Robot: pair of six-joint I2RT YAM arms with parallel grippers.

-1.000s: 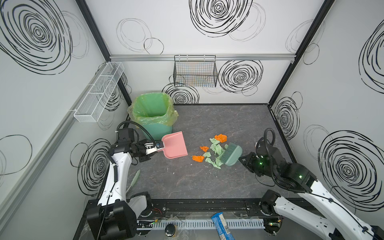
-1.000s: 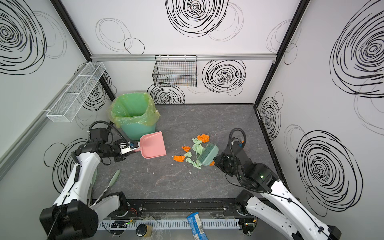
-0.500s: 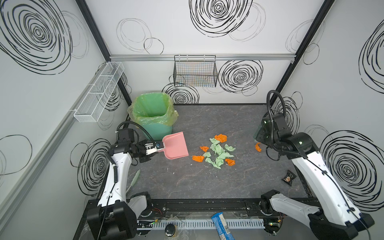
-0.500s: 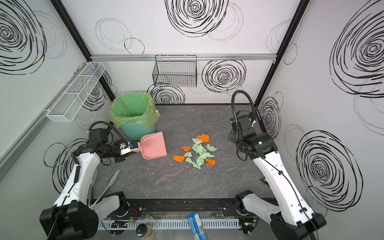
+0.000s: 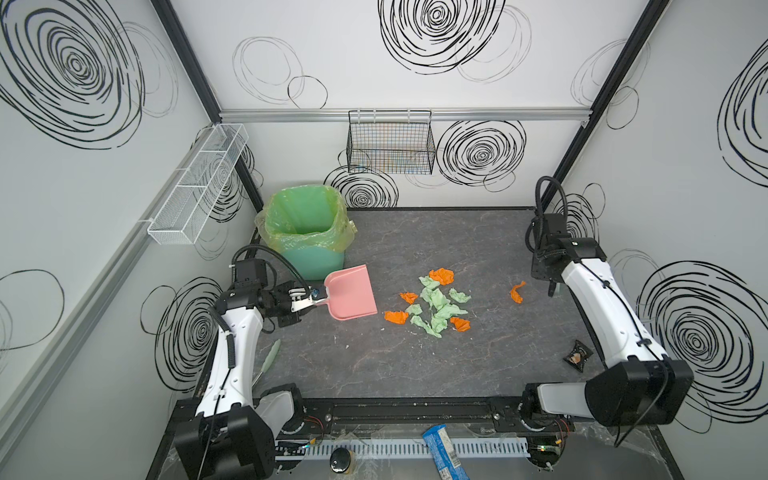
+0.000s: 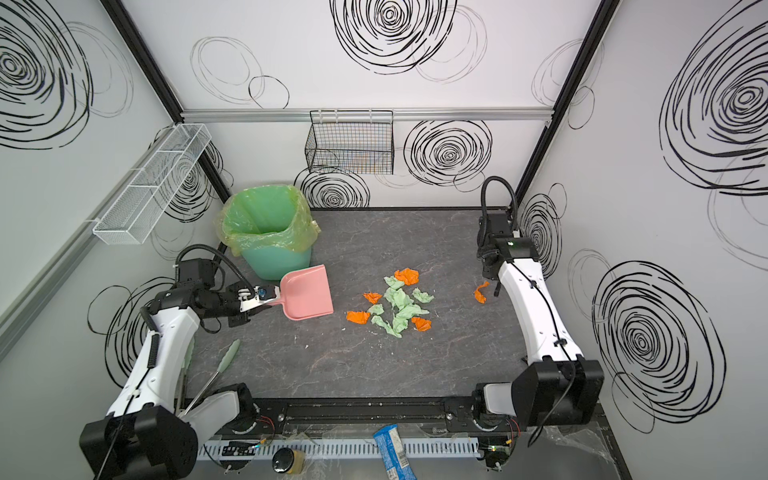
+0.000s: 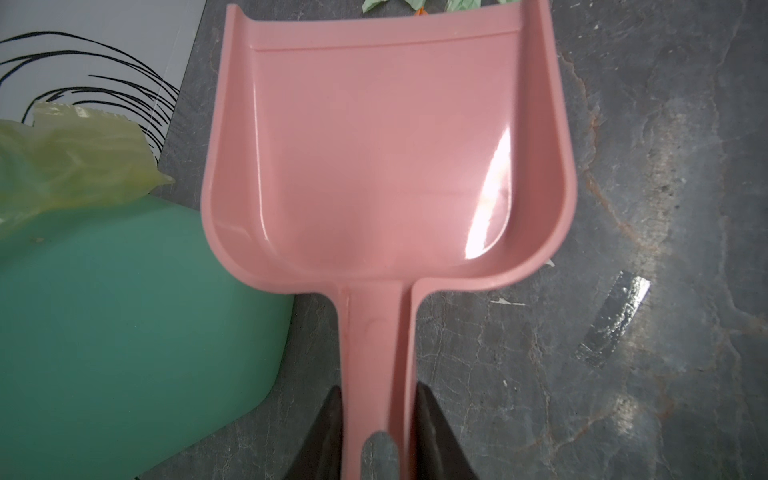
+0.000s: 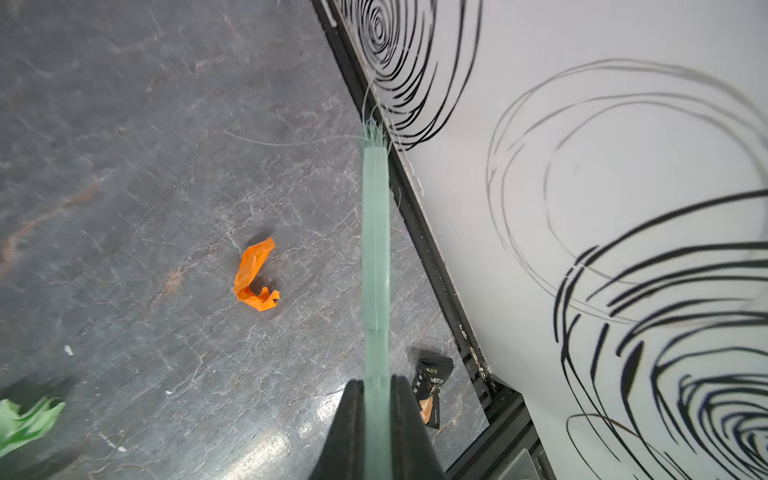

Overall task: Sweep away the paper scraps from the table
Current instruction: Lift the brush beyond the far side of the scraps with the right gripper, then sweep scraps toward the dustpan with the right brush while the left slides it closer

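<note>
Bristles [image 8: 372,135] should land behind the lone orange scrap [image 8: 253,276], far from the dustpan [image 5: 351,293], and drag it to the paper scraps [image 5: 434,305] near the dustpan's mouth on the table [image 5: 415,365]. The right gripper [image 8: 376,388] clamps the brush [image 8: 375,249], the left gripper [image 7: 378,405] the dustpan handle.

We keep left arm [image 5: 237,345] bent, forearm reaching inward, low. Left gripper [image 7: 378,392] tilted steeply down, jaws clamped on dustpan handle [image 7: 376,332]. Right arm [image 5: 598,307] stretched along right side, wrist tipped down. Right gripper [image 8: 377,382] pinched tight on brush [image 8: 376,232].
</note>
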